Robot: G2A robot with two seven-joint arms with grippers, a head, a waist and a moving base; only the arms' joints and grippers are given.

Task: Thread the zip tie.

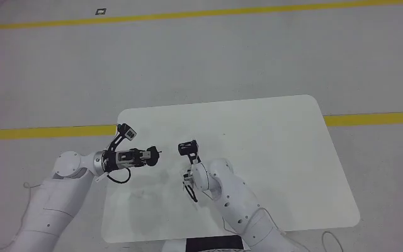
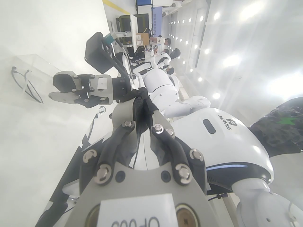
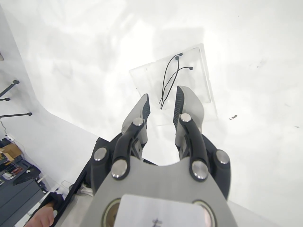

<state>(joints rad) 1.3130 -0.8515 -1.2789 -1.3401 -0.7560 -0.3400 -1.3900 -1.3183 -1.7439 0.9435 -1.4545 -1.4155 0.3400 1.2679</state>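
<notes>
Near the clear tray [image 3: 208, 81], the left gripper [image 2: 142, 96] seems clenched on a zip tie [image 2: 138, 142]. The right gripper [image 3: 161, 98] hangs over the tray's spare ties [image 3: 170, 76], jaws released. Line the tail squarely with the head slot first.

The black padded tips of the left claw [image 2: 142, 105] press together and hide whatever is between them. The right claw [image 3: 162, 93] covers the near edge of the clear plastic tray [image 3: 194, 88]. From above, its thin black zip ties [image 3: 190, 68] are too small to tell.
</notes>
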